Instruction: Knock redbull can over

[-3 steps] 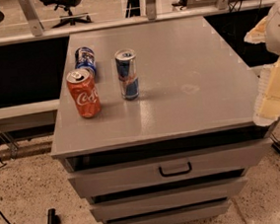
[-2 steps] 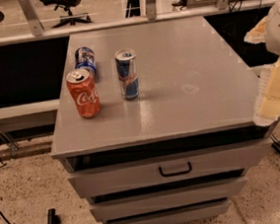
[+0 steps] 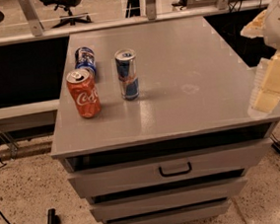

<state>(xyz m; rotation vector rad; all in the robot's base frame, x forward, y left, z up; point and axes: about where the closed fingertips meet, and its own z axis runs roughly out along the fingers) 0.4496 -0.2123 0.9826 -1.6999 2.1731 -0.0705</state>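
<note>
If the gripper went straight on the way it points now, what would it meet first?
Probably the tabletop near its right front corner: the gripper hangs at the right edge, angled down-left. The redbull can stands far left, off that line. Depth is unclear.

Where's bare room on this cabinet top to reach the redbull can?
Bare: the cabinet top between the redbull can and the gripper at the right edge, and the front strip. Crowded: its left, by the cola can and dark blue can.

On cabinet top (image 3: pixel 189 54), redbull can (image 3: pixel 127 74) right of cola can (image 3: pixel 84 93) (near left edge), pincer (image 3: pixel 271 84) far right.
</note>
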